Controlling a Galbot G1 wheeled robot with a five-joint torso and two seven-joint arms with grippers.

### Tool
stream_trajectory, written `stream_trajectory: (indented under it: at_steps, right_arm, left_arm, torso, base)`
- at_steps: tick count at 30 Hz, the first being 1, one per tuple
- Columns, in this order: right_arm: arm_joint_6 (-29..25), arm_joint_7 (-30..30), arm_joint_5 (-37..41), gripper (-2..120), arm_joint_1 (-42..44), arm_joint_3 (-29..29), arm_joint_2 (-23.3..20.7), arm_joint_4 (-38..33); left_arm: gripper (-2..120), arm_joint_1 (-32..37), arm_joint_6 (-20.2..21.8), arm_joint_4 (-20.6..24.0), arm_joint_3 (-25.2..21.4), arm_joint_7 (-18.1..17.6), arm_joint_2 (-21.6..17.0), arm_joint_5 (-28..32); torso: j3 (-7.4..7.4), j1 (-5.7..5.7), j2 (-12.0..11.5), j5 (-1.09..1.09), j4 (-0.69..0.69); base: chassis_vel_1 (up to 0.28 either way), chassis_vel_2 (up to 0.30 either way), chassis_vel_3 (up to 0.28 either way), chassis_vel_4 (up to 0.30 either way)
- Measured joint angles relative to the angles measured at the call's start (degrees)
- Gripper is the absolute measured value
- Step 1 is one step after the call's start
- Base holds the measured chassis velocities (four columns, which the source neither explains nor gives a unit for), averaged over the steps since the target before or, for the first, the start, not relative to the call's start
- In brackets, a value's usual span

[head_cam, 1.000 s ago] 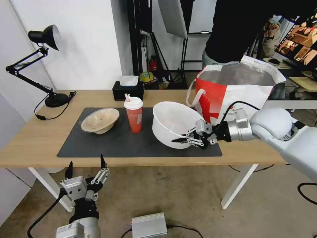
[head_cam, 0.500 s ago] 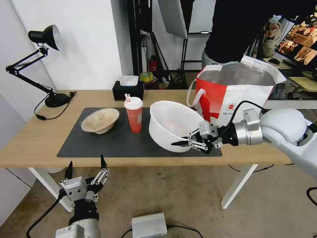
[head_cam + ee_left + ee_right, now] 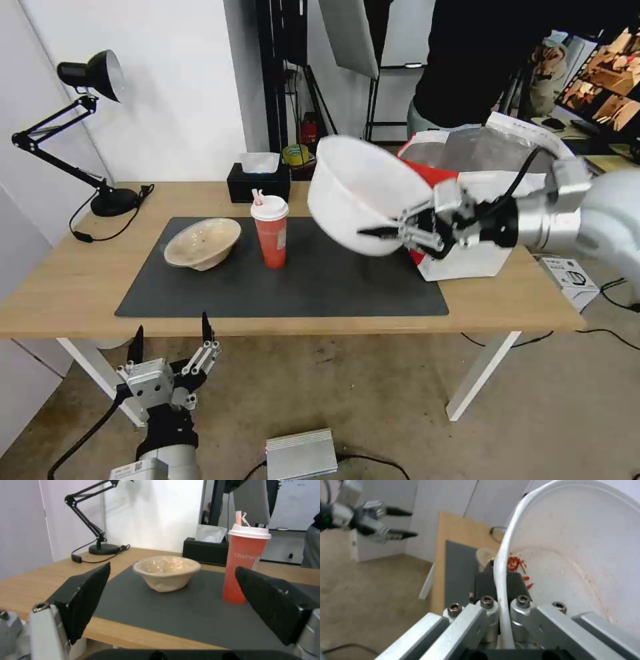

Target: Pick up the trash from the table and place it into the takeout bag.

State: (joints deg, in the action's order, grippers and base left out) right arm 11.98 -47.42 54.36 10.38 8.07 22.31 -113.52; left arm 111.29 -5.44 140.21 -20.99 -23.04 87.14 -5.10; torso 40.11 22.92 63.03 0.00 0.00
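Lifting a white bowl toward the bag

Parked below the front edge of the table [image 3: 60, 293], the left gripper [image 3: 172, 337] is seen with its fingers spread wide and nothing between them. Beyond that claw, on the grey mat [image 3: 280, 287], the pulp bowl [image 3: 202, 243] is set upright, and the red cup [image 3: 270, 231] is stood just to its right, lid and straw on. Behind the cup, at the table's back edge, a tissue box [image 3: 258, 181] is placed; a desk lamp [image 3: 80, 127] is stood at the far left corner.

Further right, the white bowl [image 3: 363, 193] is held clear of the table, tilted with its mouth turned up and away. Its rim is pinched by the right gripper [image 3: 390, 233]: in the right wrist view one finger [image 3: 483, 585] is seen outside the wall and the other inside, clamped on the bowl [image 3: 573, 555], where red food scraps are stuck. Just behind and to the right of this claw, the takeout bag [image 3: 467, 260] is stood open on the table, partly hidden by the bowl and arm.
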Motion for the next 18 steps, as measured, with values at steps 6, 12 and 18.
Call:
stream_trajectory:
  at_steps: [6,12,18]
  right_arm:
    - [-0.1,1.5,1.8,0,-3.4,0.4,1.7,3.5]
    - [-0.1,2.8,2.4,0,-6.1,1.5,3.2,6.2]
    - [-0.2,4.8,2.9,0,-9.3,2.9,5.2,10.5]
  left_arm:
    - [100,0.0,0.0,0.0,0.0,0.0,0.0,-0.1]
    - [100,0.0,0.0,-0.3,0.0,0.0,0.1,-0.1]
    - [100,-0.3,0.0,-0.6,-0.1,0.0,-0.1,0.0]
  torso:
    - [0.01,0.01,0.0,0.01,0.00]
    - [0.00,0.00,0.0,0.00,0.01]
    - [0.00,0.00,0.0,0.00,0.00]
  base:
    - [0.000,0.000,0.000,0.000]
    - [0.000,0.000,0.000,0.000]
    - [0.000,0.000,0.000,0.000]
